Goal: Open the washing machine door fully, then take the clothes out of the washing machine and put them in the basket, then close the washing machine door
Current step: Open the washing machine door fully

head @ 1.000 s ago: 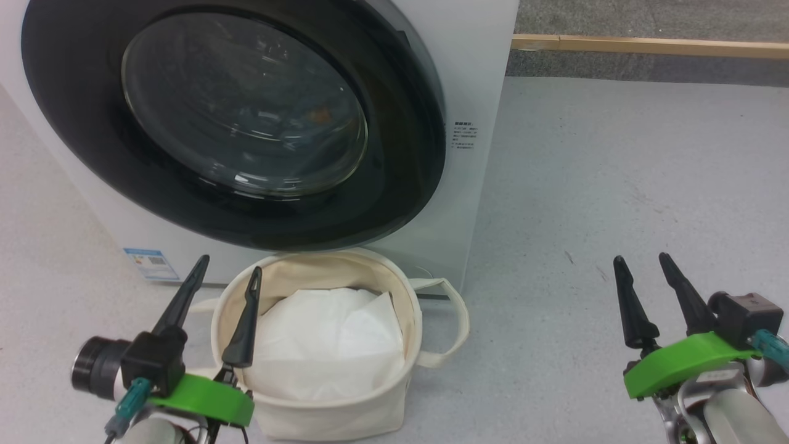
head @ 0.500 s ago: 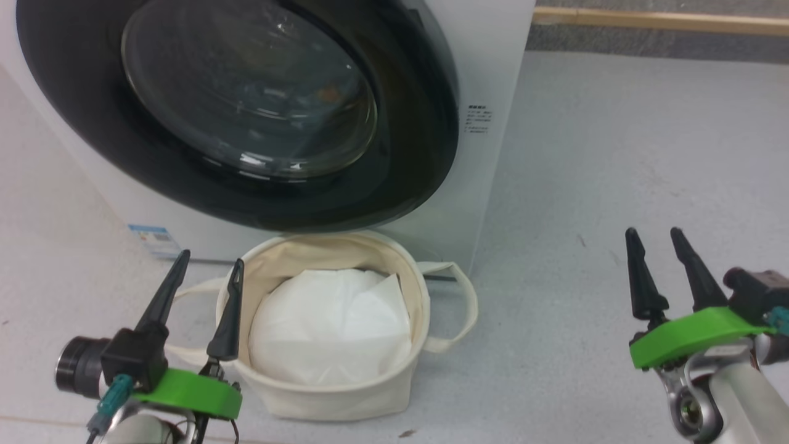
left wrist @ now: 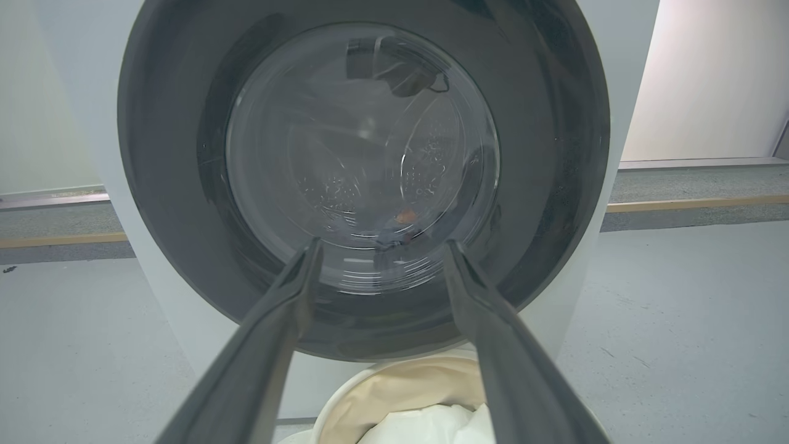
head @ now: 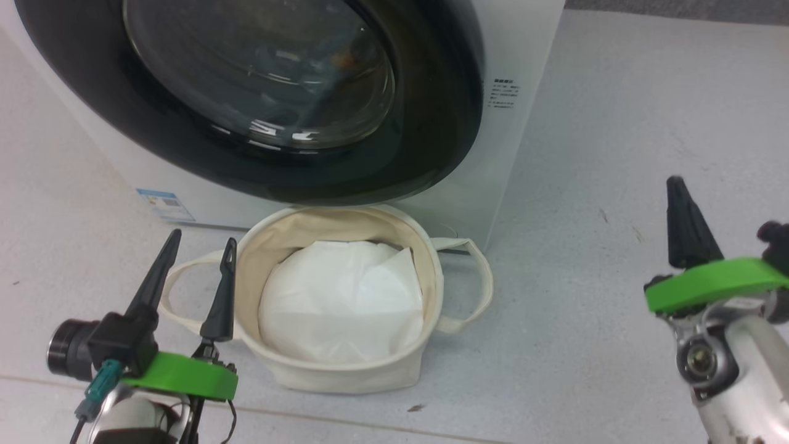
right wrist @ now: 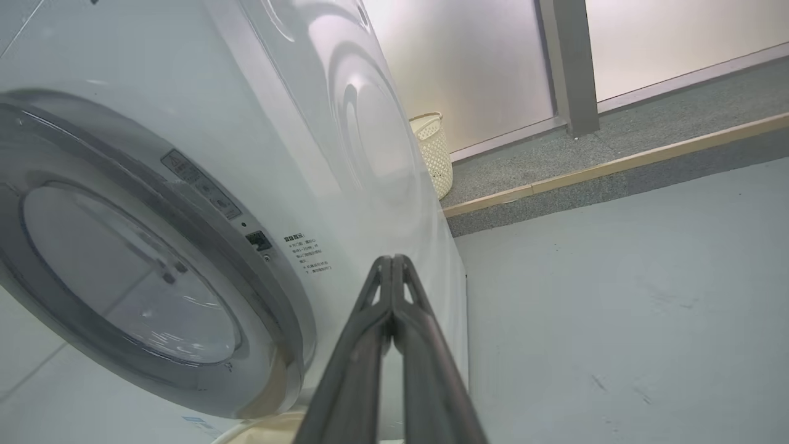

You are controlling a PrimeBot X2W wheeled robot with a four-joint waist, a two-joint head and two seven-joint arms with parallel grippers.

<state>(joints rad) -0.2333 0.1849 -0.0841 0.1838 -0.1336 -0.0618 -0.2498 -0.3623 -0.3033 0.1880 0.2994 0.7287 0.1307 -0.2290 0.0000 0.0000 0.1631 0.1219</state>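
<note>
A: Why is the basket (head: 345,376) set right below the washing machine door (head: 259,74)?

B: It is placed against the front of the washing machine (head: 524,74), probably so that the clothes (left wrist: 404,217) can be dropped straight down once they are pulled out. So far only a white padding sheet (head: 342,308) is seen in it.

A: And how are the grippers held?

B: The left gripper (head: 203,236) is spread wide and empty just beside the basket, on its left, and is aimed at the door's glass. The right gripper (head: 675,182) is pinched together on nothing (likely so that the door's right edge can be hooked). It is kept to the right of the machine, well apart from the door.

A: Where are the clothes found?

B: Little is made out: an orange speck behind the closed glass, low inside the machine and beyond both grippers.
</note>
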